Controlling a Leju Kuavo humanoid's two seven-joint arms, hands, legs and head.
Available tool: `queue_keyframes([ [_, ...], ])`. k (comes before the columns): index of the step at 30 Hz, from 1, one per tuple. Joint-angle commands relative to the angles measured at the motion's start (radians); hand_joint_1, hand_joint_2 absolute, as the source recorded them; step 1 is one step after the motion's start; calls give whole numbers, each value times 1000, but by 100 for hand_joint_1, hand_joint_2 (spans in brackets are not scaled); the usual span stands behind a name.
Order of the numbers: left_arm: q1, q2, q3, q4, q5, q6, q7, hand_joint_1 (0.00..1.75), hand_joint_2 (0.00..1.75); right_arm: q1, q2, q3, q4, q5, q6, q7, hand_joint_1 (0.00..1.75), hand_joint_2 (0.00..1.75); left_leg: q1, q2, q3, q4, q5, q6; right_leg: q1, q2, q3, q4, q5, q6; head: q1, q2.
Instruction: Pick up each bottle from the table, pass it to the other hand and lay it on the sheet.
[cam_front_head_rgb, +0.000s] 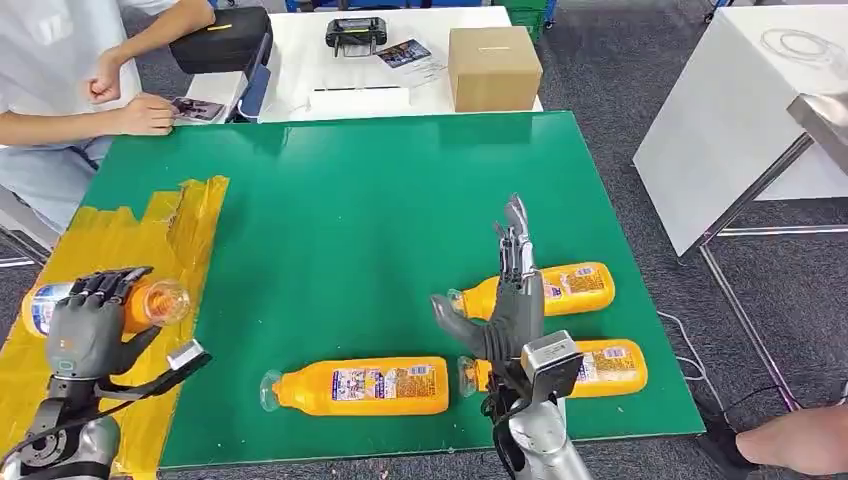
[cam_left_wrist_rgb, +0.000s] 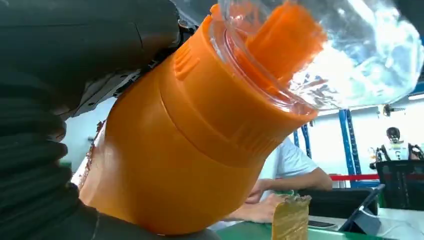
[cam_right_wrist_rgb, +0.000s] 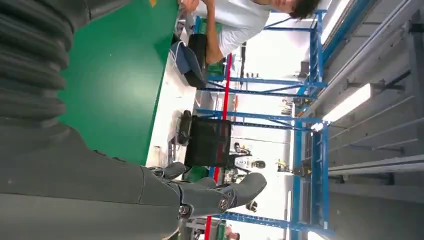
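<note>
A green table (cam_front_head_rgb: 370, 210) carries everything, with a yellow sheet (cam_front_head_rgb: 120, 250) taped along its left edge. Beyond it stands a white table (cam_front_head_rgb: 300, 45) bearing a cardboard box (cam_front_head_rgb: 494, 67), a black case (cam_front_head_rgb: 222, 38) and a black controller (cam_front_head_rgb: 356, 34); a person in a white shirt (cam_front_head_rgb: 60, 70) sits at the far left with both arms resting there.

Three orange bottles lie on their sides on the green surface near the front edge: one toward the middle (cam_front_head_rgb: 360, 386), one at the front right (cam_front_head_rgb: 600, 365), and one just behind it (cam_front_head_rgb: 565, 288). A fourth orange bottle (cam_front_head_rgb: 45, 305) lies over the yellow sheet, its clear cap (cam_front_head_rgb: 165, 300) pointing right.

The left hand (cam_front_head_rgb: 92, 325) wraps its dark fingers over this fourth bottle, gripping it; the left wrist view shows the orange body (cam_left_wrist_rgb: 175, 150) pressed close against the palm. The right hand (cam_front_head_rgb: 505, 300) stands upright above the two right-hand bottles, fingers straight and spread, thumb out to the left, holding nothing.
</note>
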Motion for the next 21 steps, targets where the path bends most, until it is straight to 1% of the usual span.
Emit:
queue_keyframes([
  [1,26,365,-513,11,-85,2,498,175,175,-46,-38,13,55,-9,-8,-3,0,175,2,2,6,1,-4,0,2,1,6,0,-3,-2,0,0],
  [2,-2,393,-599,41,-85,2,565,175,175,-52,-37,22,67,-5,-12,-7,0,175,1,-2,2,1,-1,0,2,-3,3,0,-2,-1,1,0],
  [3,-36,420,-688,73,-85,2,634,175,175,-57,-36,29,78,-5,-11,-7,0,175,2,-2,1,0,0,0,2,-3,1,0,-1,-1,0,0],
  [4,-56,407,-739,92,-85,2,672,175,175,-62,-34,36,89,-6,-11,-6,0,175,2,-5,2,0,0,-1,2,-5,2,0,-2,-2,-1,0],
  [6,-76,368,-759,114,-85,2,676,175,175,-74,-32,46,102,-6,-11,-6,0,175,0,-6,3,-2,1,0,0,-6,2,-1,-2,-1,0,0],
  [7,-79,364,-761,119,-85,2,675,175,175,-75,-31,48,103,-6,-11,-6,0,175,1,-7,6,-2,0,0,1,-7,6,-2,-2,-1,0,0],
  [8,-103,262,-690,222,-85,2,574,175,175,-92,-29,64,126,4,-9,4,0,175,1,-7,5,-2,1,0,0,-6,5,-2,-1,-1,0,0],
  [9,-103,262,-690,222,-85,2,574,175,175,-92,-29,64,126,4,-9,4,0,175,0,-4,4,-2,1,0,-1,-3,4,-2,-1,0,0,0],
  [10,-122,216,-658,294,-79,2,535,175,175,-98,-28,69,134,8,-12,5,0,175,0,-3,7,-3,0,1,0,-2,7,-3,-1,0,0,0],
  [11,-122,216,-658,294,-79,2,535,175,175,-98,-28,69,134,8,-12,5,0,175,0,-3,5,-3,1,0,0,-2,5,-3,0,0,0,0],
  [12,-135,173,-581,358,-65,2,459,175,175,-101,-26,73,139,11,-12,7,0,175,0,-2,8,-3,-1,1,0,-1,9,-4,-1,0,0,0],
  [13,-143,153,-540,389,-69,2,424,175,175,-103,-25,75,142,13,-14,10,0,175,0,-2,9,-3,-1,1,0,-1,10,-4,-1,0,0,0],
  [15,-158,139,-514,434,-67,2,401,175,175,-107,-23,78,150,18,-15,14,0,175,-1,-3,6,-3,0,0,0,-3,7,-3,0,0,0,0],
  [17,-154,134,-501,433,-69,2,392,175,175,-107,-23,79,152,20,-16,15,0,175,-2,-4,3,-2,1,0,-2,-3,4,-2,0,0,0,0],
  [20,-154,134,-501,433,-69,2,392,175,175,-107,-23,79,152,20,-16,15,0,175,0,-2,7,-1,-2,0,0,-1,8,-2,-1,-1,0,0],
  [21,-154,134,-501,433,-69,2,392,175,175,-107,-23,79,152,20,-16,15,0,175,-1,-2,6,-1,-1,0,-1,-1,6,-2,-1,-1,0,0],
])
